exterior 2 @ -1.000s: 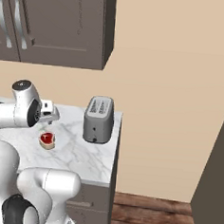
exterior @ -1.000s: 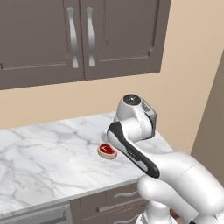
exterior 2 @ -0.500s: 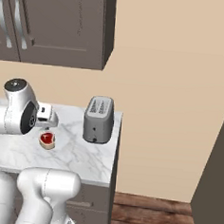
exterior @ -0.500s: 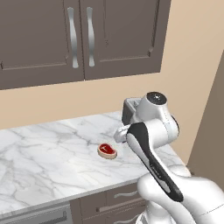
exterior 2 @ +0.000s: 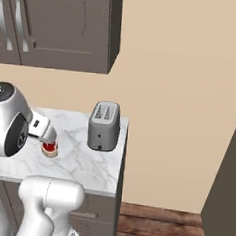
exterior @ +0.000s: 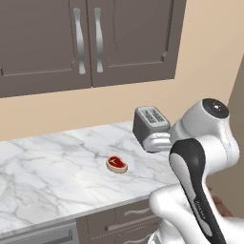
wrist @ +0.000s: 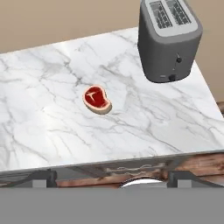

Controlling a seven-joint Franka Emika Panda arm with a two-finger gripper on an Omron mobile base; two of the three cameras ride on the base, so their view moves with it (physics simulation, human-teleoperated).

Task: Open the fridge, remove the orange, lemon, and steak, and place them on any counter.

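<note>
While my jaws hang released at frame bottom, steak (wrist: 97,99) lies flat on counter (wrist: 43,122), upper left of them, untouched.

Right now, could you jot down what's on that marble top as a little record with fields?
surface: white marble counter over dark drawers
meat: steak lying flat on the counter, touching nothing
appliance: grey two-slot toaster near the counter's end, apart from the steak
above: dark brown wall cabinets, doors closed
pincer: open, holding nothing
</note>
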